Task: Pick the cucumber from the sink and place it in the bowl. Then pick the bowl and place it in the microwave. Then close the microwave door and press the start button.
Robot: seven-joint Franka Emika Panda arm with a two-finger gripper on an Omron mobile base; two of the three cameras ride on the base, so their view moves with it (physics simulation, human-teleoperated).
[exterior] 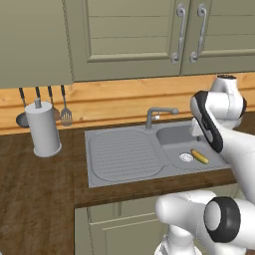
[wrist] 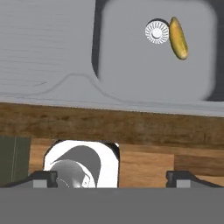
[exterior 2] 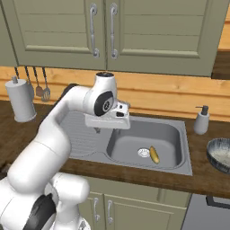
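The yellow-orange cucumber [exterior: 200, 157] [exterior 2: 154, 154] [wrist: 178, 38] lies on the floor of the sink's basin [exterior 2: 130, 148], right beside the round drain [wrist: 156, 31]. My gripper [exterior 2: 107, 124] [wrist: 113, 179] hangs above the sink's left part, over the line between drainboard and basin, well above the cucumber and to its left. Its fingertips [wrist: 43, 178] stand far apart, open, with nothing between them. The dark ribbed bowl [exterior 2: 220, 155] rests on the wooden counter to the right of the sink, cut by the frame edge. The microwave and its door are out of view.
A curved faucet [exterior: 159, 113] rises behind the basin. A soap dispenser [exterior 2: 201, 120] stands at the sink's back right corner. A paper towel roll [exterior: 43, 128] and hanging utensils [exterior: 64, 115] are at the left. Wall cabinets [exterior 2: 103, 31] hang overhead.
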